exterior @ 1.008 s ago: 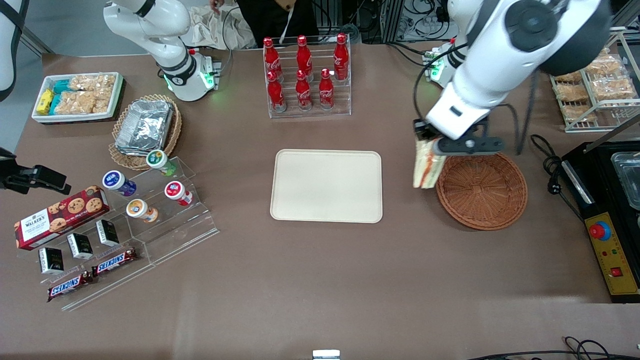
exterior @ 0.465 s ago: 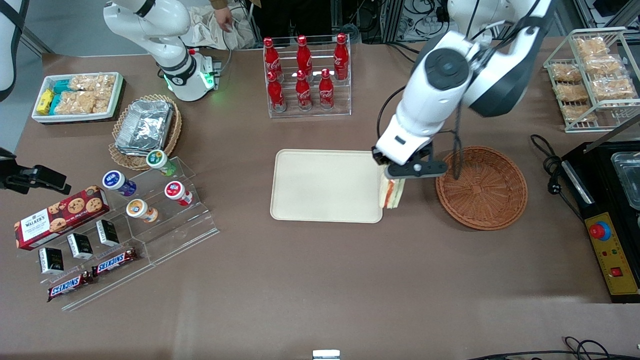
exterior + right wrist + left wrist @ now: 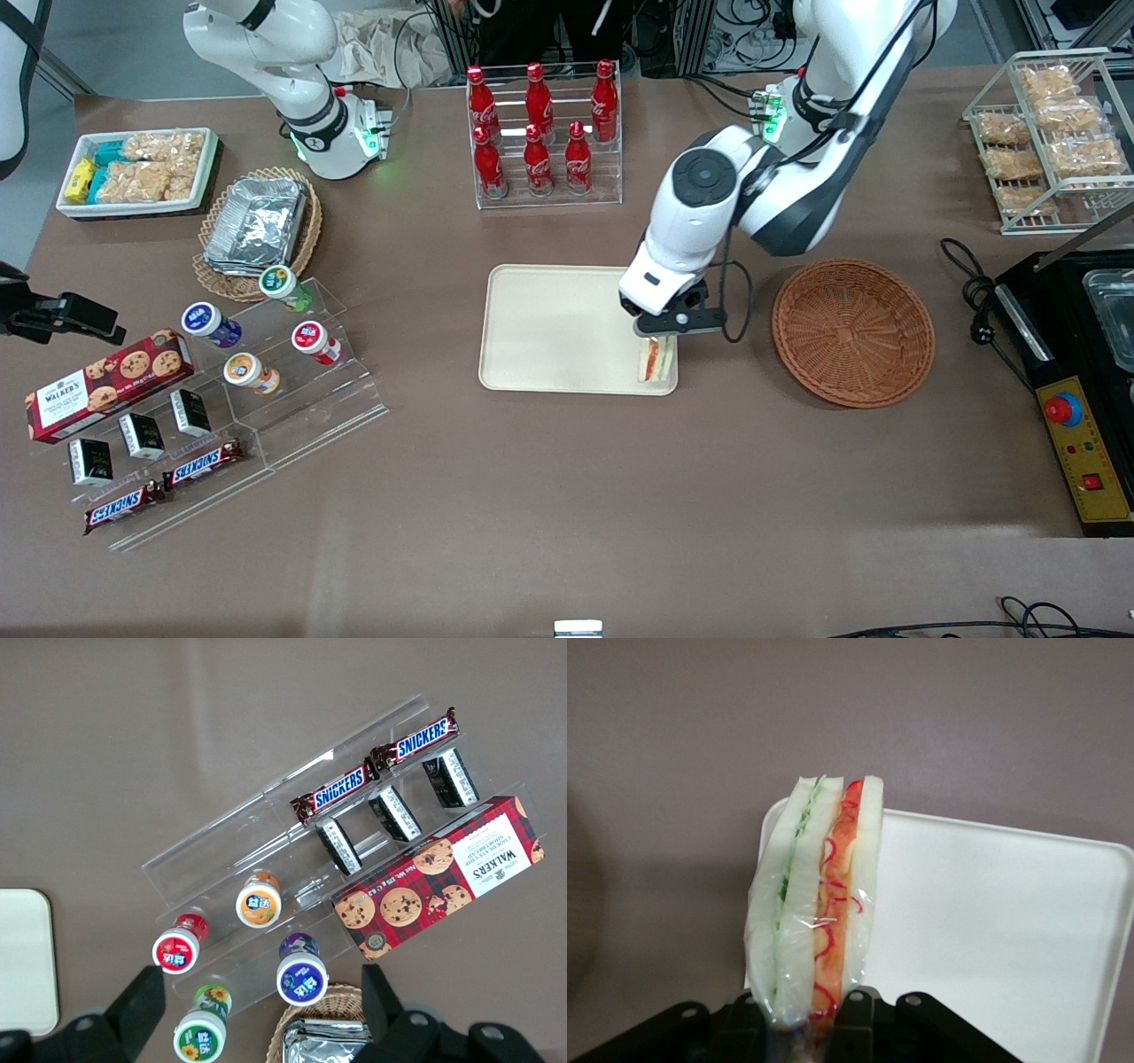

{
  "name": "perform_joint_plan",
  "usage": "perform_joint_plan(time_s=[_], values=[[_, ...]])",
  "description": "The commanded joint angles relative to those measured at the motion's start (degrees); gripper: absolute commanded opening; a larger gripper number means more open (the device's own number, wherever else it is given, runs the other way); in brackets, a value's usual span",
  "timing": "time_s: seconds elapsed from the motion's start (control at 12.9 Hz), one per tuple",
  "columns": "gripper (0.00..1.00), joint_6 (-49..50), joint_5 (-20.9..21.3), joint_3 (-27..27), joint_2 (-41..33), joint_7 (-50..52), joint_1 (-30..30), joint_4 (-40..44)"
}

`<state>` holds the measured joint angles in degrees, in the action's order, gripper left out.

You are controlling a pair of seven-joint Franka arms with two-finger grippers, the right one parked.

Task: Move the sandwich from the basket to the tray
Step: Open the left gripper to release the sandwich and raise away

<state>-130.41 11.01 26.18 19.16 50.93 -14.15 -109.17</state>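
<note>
Left arm's gripper (image 3: 657, 334) over the tray's (image 3: 558, 328) corner nearest the basket (image 3: 853, 332) and the front camera; fingers (image 3: 855, 1019) clenched on the sandwich (image 3: 656, 359), gripping it by one end. Sandwich hangs on edge, cut face toward the front camera, orange-red and green filling between pale bread, clear film wrap visible in the wrist view (image 3: 815, 904). Its lower end sits over the tray's rim area at that corner; contact with the tray surface cannot be told. Rest of the tray is bare cream plastic. Basket lies on the bench (image 3: 567, 496) just beside the tray, toward the working arm's end, nothing showing in it. Farther from the front camera than the tray: a clear rack of red cola bottles (image 3: 540, 128). Toward the parked arm's end: tan wicker basket with foil containers (image 3: 257, 221), a stepped clear stand with small capped jars (image 3: 266, 332), cookie box (image 3: 106, 381), two Snickers bars (image 3: 164, 483).
</note>
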Motion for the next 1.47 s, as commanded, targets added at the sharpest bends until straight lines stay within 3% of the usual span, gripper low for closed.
perform_joint_plan(time_s=[0.0,0.23,0.39,0.47,0.54,0.62,1.09,1.16,1.32,1.4], values=[[0.0,-2.7,6.0,-0.1,4.4,5.2,-2.0,0.3],[0.0,-5.8,11.3,-0.1,8.1,7.6,-2.5,-1.2],[0.0,-8.9,12.0,-0.1,9.8,7.5,-2.6,-2.3],[0.12,-8.9,13.5,-0.1,10.4,7.7,-2.6,-2.5],[0.69,-8.9,14.0,-0.1,10.7,7.7,-2.6,-2.5],[1.0,-8.8,14.0,-0.1,10.7,7.6,-2.6,-2.5],[1.0,-3.3,13.2,0.0,6.6,7.7,-2.0,-0.9],[1.0,0.4,12.0,0.0,3.9,7.7,-1.8,0.3],[1.0,10.6,5.3,-0.2,-0.9,6.6,-1.8,5.9],[1.0,15.3,4.5,-0.3,-2.8,6.6,-0.9,8.2]])
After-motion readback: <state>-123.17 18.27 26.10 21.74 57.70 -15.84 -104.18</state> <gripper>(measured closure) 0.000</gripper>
